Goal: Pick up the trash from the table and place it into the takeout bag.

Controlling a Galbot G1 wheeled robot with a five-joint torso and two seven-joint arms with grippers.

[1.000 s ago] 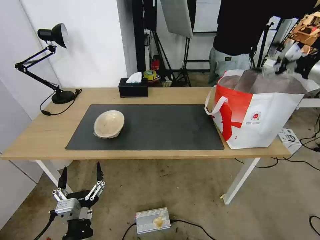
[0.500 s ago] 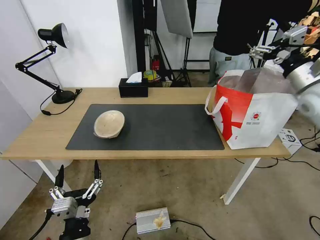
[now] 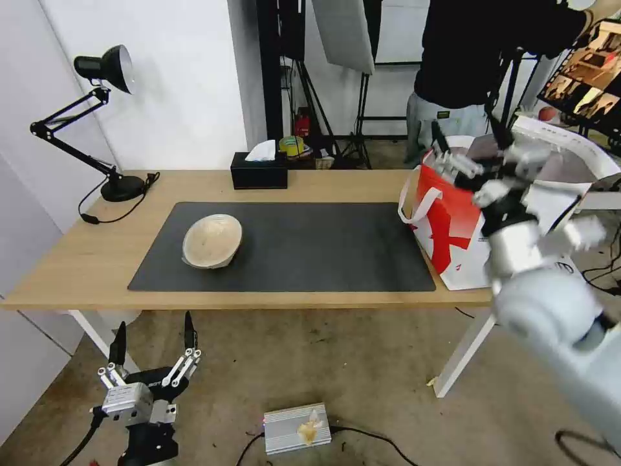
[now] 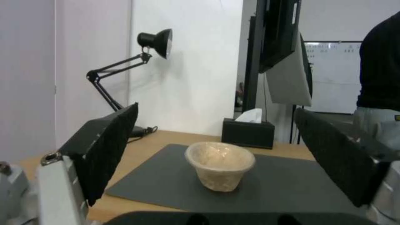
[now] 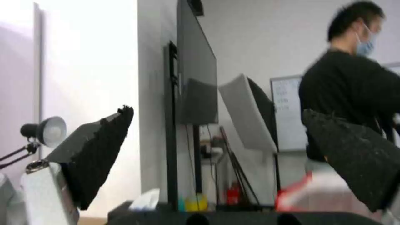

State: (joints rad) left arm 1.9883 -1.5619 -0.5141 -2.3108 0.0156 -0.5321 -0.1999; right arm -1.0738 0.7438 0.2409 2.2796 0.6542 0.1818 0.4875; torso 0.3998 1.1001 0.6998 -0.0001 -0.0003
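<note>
A beige paper-pulp bowl (image 3: 212,241) of trash stands upright on the left part of the dark mat (image 3: 310,246) on the table (image 3: 77,259); it is also centred in the left wrist view (image 4: 220,170). The white and red takeout bag (image 3: 453,226) stands open at the table's right end and is a red-white blur in the right wrist view (image 5: 300,193). My right gripper (image 3: 464,129) hangs open and empty above the bag's near-left rim. In front of the table, my left gripper (image 3: 153,330) (image 4: 215,111) is open and empty, pointing toward the bowl.
A black tissue box (image 3: 259,171) sits at the table's back edge and a black desk lamp (image 3: 103,65) at the back left. A person in black stands behind the bag. A metal box (image 3: 297,427) lies on the floor under the table front.
My right arm has swung in from the right to in front of the bag, its gripper now over the bag's left rim. The left gripper has barely moved.
</note>
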